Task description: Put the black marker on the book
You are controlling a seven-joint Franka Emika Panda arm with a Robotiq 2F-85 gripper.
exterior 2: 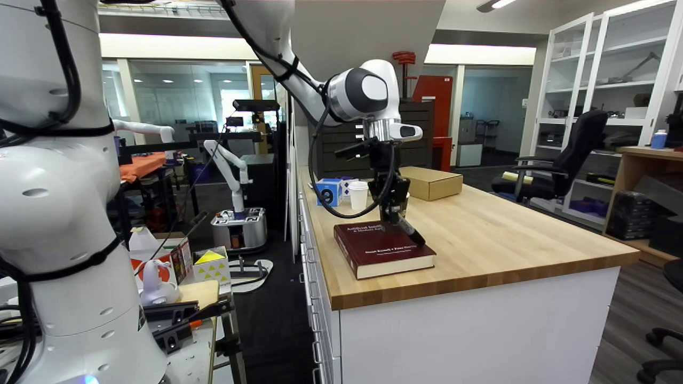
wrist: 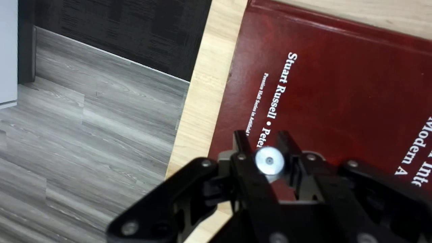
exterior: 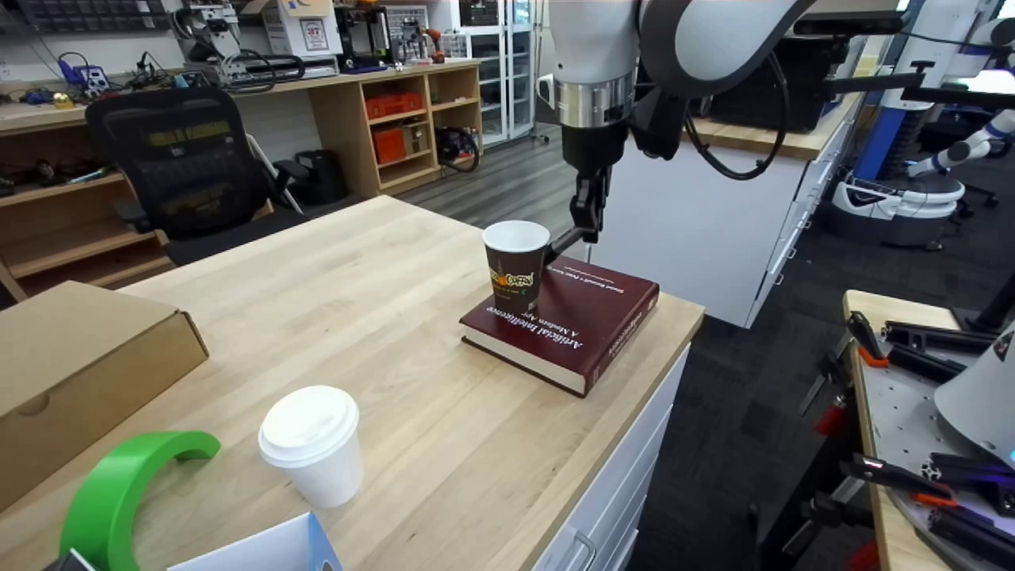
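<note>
The book (exterior: 571,309) is maroon and lies flat near the table's edge; it also shows in an exterior view (exterior 2: 373,248) and the wrist view (wrist: 330,94). The black marker (exterior: 564,243) hangs tilted above the book, one end pointing down and away from the gripper (exterior: 589,234). It shows whole in an exterior view (exterior 2: 412,233); its far end meets the cup's outline in an exterior view. In the wrist view, the marker's pale round end (wrist: 269,160) sits between the two fingers (wrist: 261,135). The gripper (exterior 2: 394,217) is shut on the marker.
A brown paper cup (exterior: 517,274) appears to stand on the book beside the marker. A white lidded cup (exterior: 317,452), green arch (exterior: 111,492), cardboard box (exterior: 79,357) and blue-white box (exterior 2: 330,192) are elsewhere on the table (exterior: 333,301). The table edge runs close to the book.
</note>
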